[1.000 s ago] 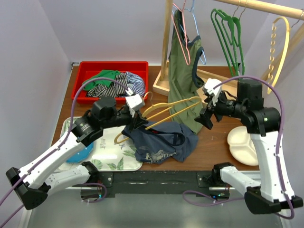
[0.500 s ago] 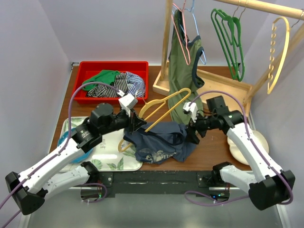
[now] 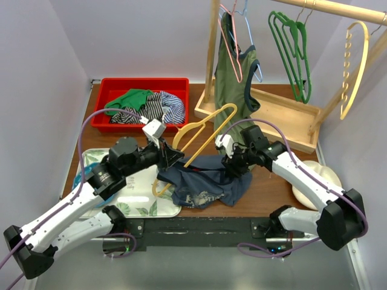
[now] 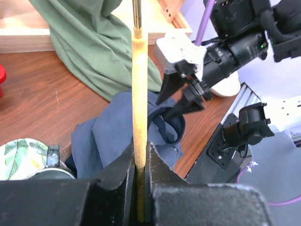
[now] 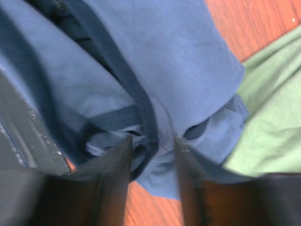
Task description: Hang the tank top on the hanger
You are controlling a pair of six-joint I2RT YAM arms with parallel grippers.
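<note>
Partly done imo: tank top (image 3: 208, 181) bunched just right of the leafy tray (image 3: 145, 202), not hung yet afaict, R gripper (image 5: 153, 146) spread open astride a fold w/o pinching, L gripper (image 4: 140, 155) clamped on the hanger (image 4: 139, 84), which slants up past the tray's far-right corner.

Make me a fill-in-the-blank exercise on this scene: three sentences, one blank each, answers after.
1. The left gripper is ___ on the hanger.
2. The right gripper, jaws ___, straddles a hem of the tank top.
3. The bin of clothes at the table's far left is ___ in colour.

Missing words: shut; open; red.
</note>
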